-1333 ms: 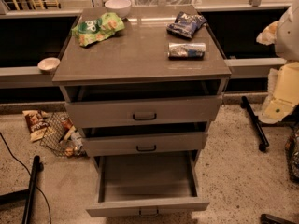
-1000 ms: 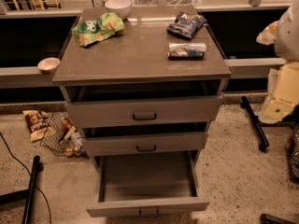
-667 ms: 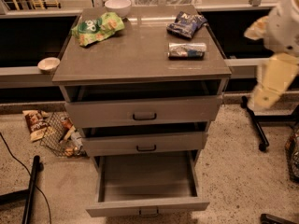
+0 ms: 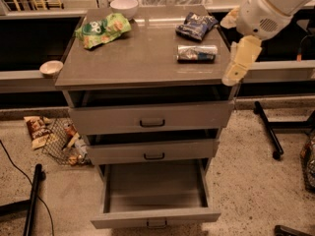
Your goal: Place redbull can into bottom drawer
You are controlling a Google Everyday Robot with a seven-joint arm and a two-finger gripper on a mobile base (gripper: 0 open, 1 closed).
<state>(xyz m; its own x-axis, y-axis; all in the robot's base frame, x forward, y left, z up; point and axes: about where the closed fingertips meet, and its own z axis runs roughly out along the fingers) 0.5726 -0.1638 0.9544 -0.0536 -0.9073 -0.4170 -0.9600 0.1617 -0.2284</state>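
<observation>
Setting: robot test bay of lab or office kind, not a home. Evidence: free-standing grey drawer cabinet [image 4: 142, 58] set on a speckled hard floor [image 4: 246, 181]; long grey ledge [image 4: 24, 77] running left to right behind it; black stand legs [image 4: 268, 127] at right; loose cable [image 4: 19, 176] on the floor, near left; wire basket [image 4: 64, 141] of snack packets at left. Robot gripper [image 4: 238, 63] hangs just beside the cabinet top's right edge.
</observation>
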